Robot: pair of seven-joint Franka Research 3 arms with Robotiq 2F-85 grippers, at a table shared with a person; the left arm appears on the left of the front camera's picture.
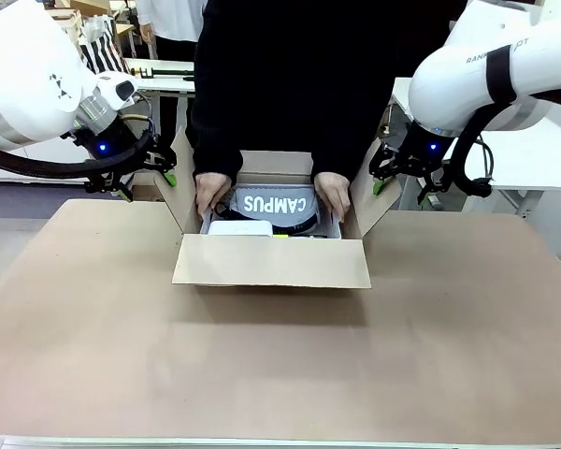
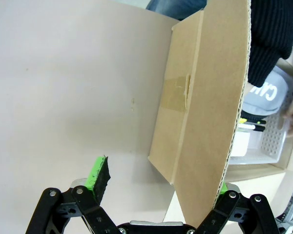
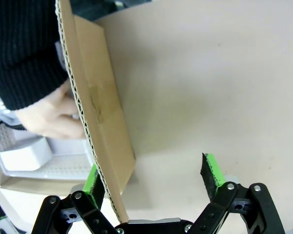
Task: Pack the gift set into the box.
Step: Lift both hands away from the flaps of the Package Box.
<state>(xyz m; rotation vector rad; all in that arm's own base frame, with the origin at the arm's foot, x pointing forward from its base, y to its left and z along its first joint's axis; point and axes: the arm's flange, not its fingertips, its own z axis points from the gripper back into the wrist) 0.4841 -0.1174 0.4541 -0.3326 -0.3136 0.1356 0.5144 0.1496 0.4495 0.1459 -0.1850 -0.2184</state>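
Observation:
The brown cardboard box [image 1: 271, 260] stands open at the table's middle, its side flaps raised. Inside, a person's hands [image 1: 335, 195] hold a white lattice basket [image 1: 338, 227] carrying the gift set: a grey "CAMPUS" cap [image 1: 271, 204] and a small white box [image 1: 238, 227]. My left gripper [image 1: 150, 185] is open at the left flap [image 2: 210, 97], which stands between its fingers, close to one green pad [image 2: 224, 187]. My right gripper [image 1: 402, 190] is open around the right flap [image 3: 100, 122], whose edge sits beside one pad [image 3: 94, 180].
Brown board covers the table [image 1: 262, 365], with wide free room in front of the box and on both sides. The person in a black sweater [image 1: 299, 75] stands right behind the box. White tables stand farther back.

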